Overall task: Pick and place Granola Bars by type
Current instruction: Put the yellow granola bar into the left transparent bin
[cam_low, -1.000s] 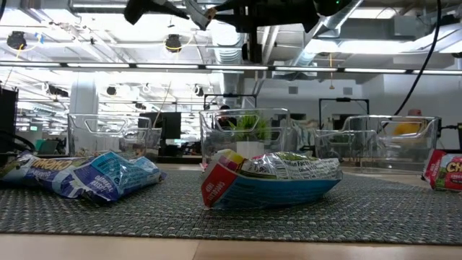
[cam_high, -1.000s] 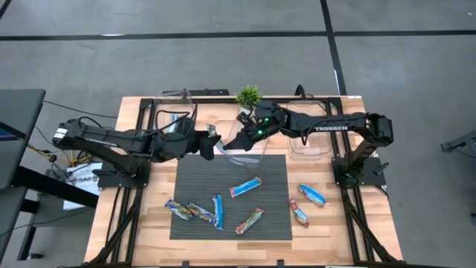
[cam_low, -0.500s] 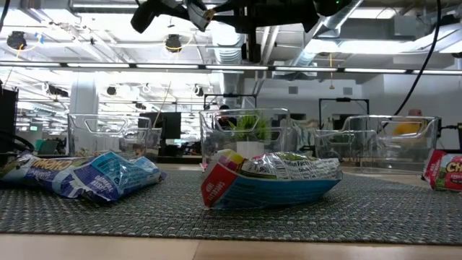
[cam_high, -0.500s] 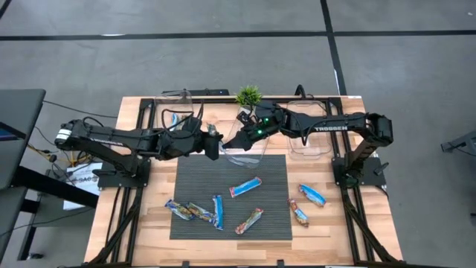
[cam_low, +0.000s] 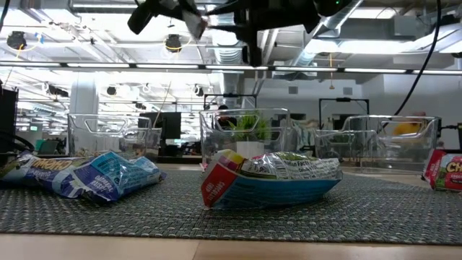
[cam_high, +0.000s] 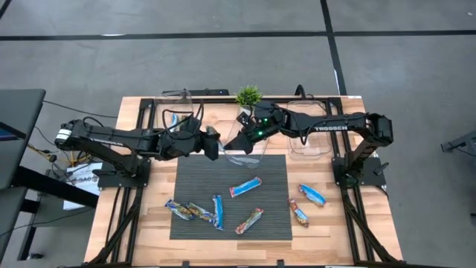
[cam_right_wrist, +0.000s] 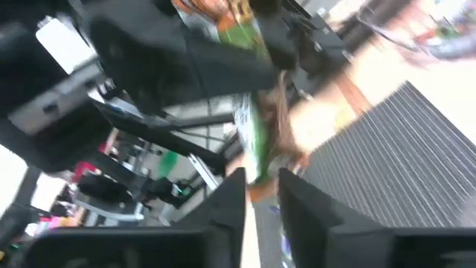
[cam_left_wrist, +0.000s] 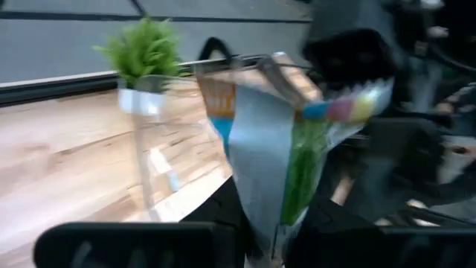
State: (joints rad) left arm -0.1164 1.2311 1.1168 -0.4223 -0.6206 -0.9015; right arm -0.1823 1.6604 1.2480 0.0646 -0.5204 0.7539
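Observation:
A granola bar [cam_left_wrist: 260, 149] in a silver, green and orange wrapper hangs in the air between my two grippers, above the left rim of the middle clear tub [cam_high: 249, 155]. My left gripper [cam_high: 214, 145] reaches in from the left and is shut on one end of it. My right gripper [cam_high: 232, 141] reaches in from the right. Its fingers [cam_right_wrist: 230, 201] stand slightly apart on either side of the bar's other end [cam_right_wrist: 256, 167]. Several more bars lie flat on the dark mat [cam_high: 275, 167], among them a blue one [cam_high: 245, 187]. My left gripper pinches the bar's near end [cam_left_wrist: 279, 216] between its two fingers, coming in level from the table's left. The bar sticks out past the fingers toward the right gripper, lifted clear of the table and tub.
Three clear tubs stand along the far side: left [cam_high: 175, 117] with a blue bar in it, middle, and right [cam_high: 309, 138]. A small green plant [cam_high: 248, 95] stands behind the middle tub. Two bars [cam_high: 312, 195] lie on the wood right of the mat.
My left gripper has closed on the bar that my right gripper held in the air. The right arm has kept its place. In the low view the bar has shifted a little toward the left gripper.

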